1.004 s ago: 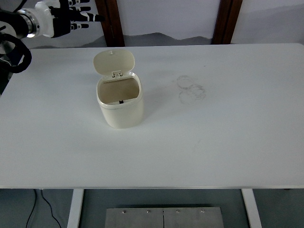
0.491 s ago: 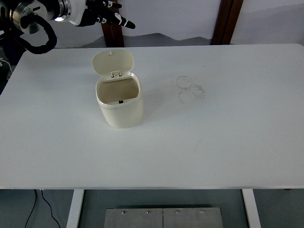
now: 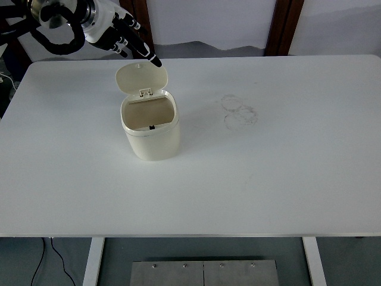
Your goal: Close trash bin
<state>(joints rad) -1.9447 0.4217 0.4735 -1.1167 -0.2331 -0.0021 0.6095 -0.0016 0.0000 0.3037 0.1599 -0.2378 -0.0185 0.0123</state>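
left robot hand [image 3: 122, 37] lowered to lid [image 3: 141, 78]; one bin [image 3: 151, 128], open.

A white table [image 3: 286, 179] fills most of the view. Faint grey ring marks [image 3: 239, 111] smudge its surface right of centre. Behind its far edge stand two dark brown wooden posts [image 3: 286, 27] against a pale wall. Below the near edge sit a grey metal plate [image 3: 204, 273] and a black cable [image 3: 50, 257].
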